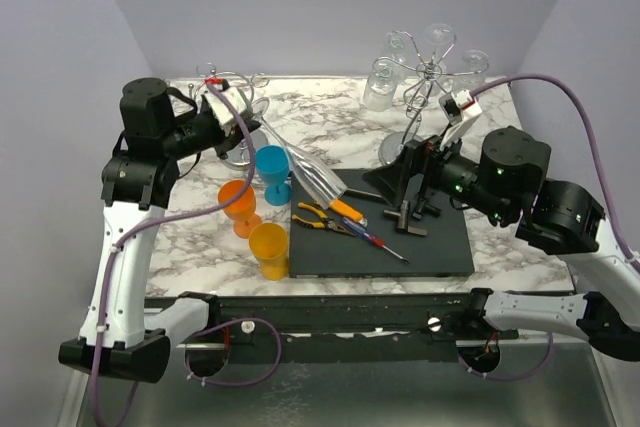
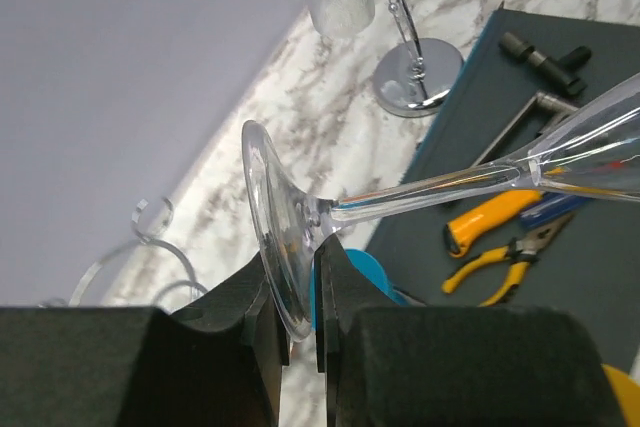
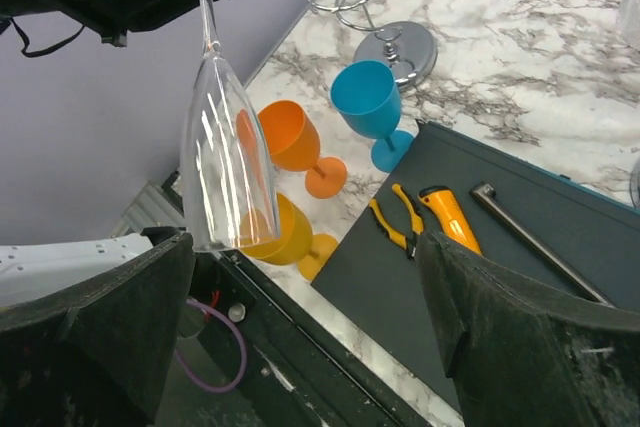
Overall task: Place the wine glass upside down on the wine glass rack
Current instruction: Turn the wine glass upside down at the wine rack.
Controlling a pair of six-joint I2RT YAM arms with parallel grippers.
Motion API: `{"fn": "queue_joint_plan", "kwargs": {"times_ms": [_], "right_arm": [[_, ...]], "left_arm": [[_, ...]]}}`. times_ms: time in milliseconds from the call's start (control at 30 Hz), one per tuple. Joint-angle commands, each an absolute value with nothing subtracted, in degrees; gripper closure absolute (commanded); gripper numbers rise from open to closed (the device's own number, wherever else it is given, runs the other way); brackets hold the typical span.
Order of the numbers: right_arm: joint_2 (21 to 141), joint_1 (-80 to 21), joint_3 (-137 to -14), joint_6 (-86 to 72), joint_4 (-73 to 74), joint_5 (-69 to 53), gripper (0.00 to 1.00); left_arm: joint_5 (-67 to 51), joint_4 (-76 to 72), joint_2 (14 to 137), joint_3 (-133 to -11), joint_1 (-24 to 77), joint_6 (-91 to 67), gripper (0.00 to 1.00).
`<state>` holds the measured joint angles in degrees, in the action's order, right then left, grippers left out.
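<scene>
The left pincer [image 2: 300,297] clamps the wine glass [image 2: 430,192] by its foot; the right pincer [image 3: 305,297] gapes empty. Best to hang the bowl downward and ease the stem into the rack [image 3: 397,45], top-centre in the right wrist view.

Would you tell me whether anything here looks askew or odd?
Only the wine glass: the left gripper pinches the edge of its foot, so it sticks out at a slant toward the black mat. Nothing looks spilled or broken.
</scene>
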<state>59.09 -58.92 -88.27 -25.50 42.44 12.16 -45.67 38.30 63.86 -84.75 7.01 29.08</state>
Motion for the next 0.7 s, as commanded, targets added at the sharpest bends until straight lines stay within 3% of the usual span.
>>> {"fn": "queue_joint_plan", "kwargs": {"times_ms": [0,267,667], "right_arm": [[62.2,-59.3,-91.2,-24.0,45.6,6.6,0.0],[71.2,-59.3,-90.8,-20.6,36.2,-6.2,0.0],[72.8,-59.3,-81.9,-19.2,27.7,-16.8,0.0]], "left_arm": [[-51.5,28.7,58.3,-80.7,7.9,45.1,1.0],[-59.0,22.0,51.9,-72.9,9.1,59.7,1.0],[-61.7,21.8,49.4,-70.2,9.5,71.9,1.0]]}}
